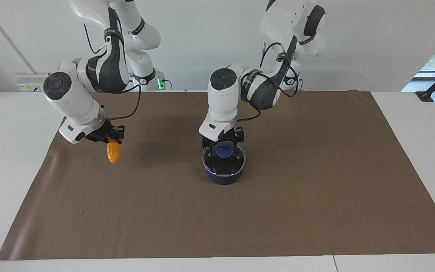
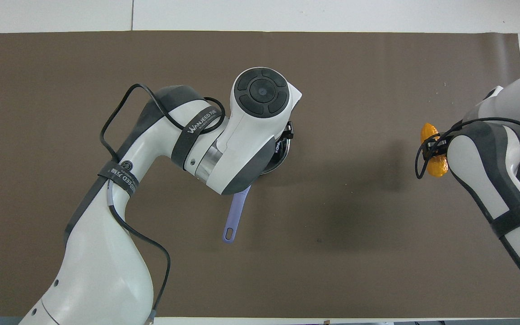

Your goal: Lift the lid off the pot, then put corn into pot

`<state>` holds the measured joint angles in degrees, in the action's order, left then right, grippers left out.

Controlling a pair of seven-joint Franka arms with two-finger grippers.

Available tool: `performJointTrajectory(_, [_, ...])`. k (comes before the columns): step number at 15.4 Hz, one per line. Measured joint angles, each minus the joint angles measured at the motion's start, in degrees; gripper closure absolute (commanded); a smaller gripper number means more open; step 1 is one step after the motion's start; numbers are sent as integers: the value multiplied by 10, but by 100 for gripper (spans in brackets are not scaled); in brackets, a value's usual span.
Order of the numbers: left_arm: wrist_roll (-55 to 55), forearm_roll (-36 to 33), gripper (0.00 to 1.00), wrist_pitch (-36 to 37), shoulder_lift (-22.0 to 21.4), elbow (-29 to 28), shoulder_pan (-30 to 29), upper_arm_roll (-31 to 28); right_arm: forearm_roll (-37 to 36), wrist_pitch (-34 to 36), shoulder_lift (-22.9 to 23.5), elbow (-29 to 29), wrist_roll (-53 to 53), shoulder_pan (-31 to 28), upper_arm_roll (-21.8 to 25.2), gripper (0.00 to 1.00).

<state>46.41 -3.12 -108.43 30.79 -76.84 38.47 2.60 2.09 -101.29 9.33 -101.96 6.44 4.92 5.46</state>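
The dark blue pot stands mid-mat with the glass lid on it. Its light blue handle points toward the robots. My left gripper is down on the lid, open, its fingers standing either side of the blue knob. In the overhead view the left wrist hides most of the pot, and only an edge of the lid shows. Toward the right arm's end, my right gripper is shut on the top of the yellow-orange corn, which hangs tip-down well above the mat. The overhead view also shows the corn.
A brown mat covers most of the white table. Wall sockets sit at the table's robot-side edge near the right arm.
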Motion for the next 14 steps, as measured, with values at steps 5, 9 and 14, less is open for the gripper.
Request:
performJointTrajectory(5, [6, 4, 14, -8, 2, 0, -8, -2, 3, 57, 1, 64, -35, 15, -1, 100])
performJointTrajectory(9, [10, 4, 31, -13, 3, -1, -8, -2, 5, 57, 7, 66, -36, 15, -1, 100])
performJointTrajectory(14, [15, 4, 100, -14, 3, -2, -8, -4, 6, 57, 9, 67, -36, 16, -1, 100])
